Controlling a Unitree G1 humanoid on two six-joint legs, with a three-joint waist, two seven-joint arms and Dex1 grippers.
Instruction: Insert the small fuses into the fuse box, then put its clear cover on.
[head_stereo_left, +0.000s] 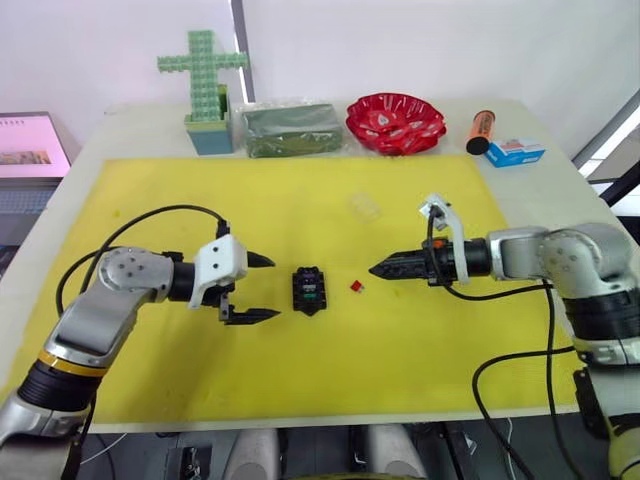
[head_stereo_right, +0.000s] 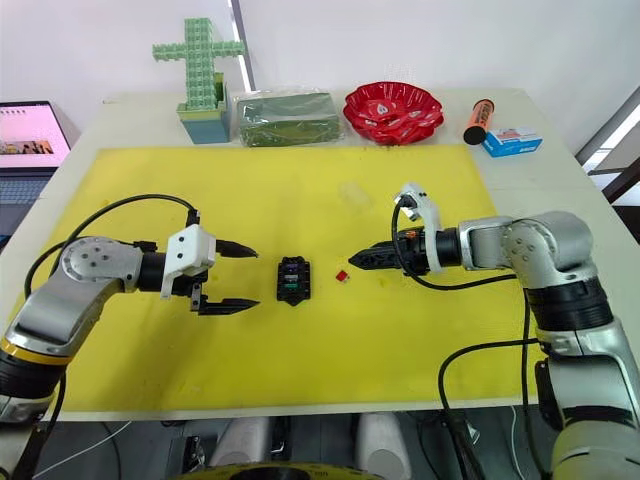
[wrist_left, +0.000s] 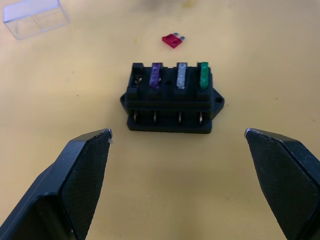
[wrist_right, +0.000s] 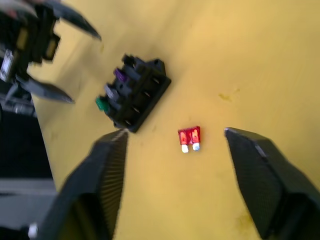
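Fuse box (wrist_left: 172, 100): black block lying mid-mat between the two grippers; purple, grey and green fuses stand in three of its slots, and the end slot beside the purple one looks empty.
Red fuse (wrist_right: 189, 139): loose and flat on the mat, just beside the box on the right gripper's side, touching nothing; by the look of it the last one to go in.
Cover (wrist_left: 35, 17): clear cap resting on the mat beyond the box, well apart from it, probably left aside until every slot is filled.
Right gripper (wrist_right: 172, 142): fingers spread wide with the red fuse between them, gripping nothing; it seems lined up to pinch that fuse.
Left gripper (head_stereo_left: 248, 288): fingers open and empty, aimed at the box from near its other side, likely placed to steady it during insertion.
Surface: pale top under a yellow mat (head_stereo_left: 150, 190); along the far edge stand a green block cross (head_stereo_left: 203, 85), a green packet (head_stereo_left: 292, 128), a red bowl (head_stereo_left: 395, 122), an orange tube (head_stereo_left: 481, 130) and a small blue box (head_stereo_left: 514, 151).
Room: a white wall behind; a laptop (head_stereo_left: 30, 145) sits off to the left.
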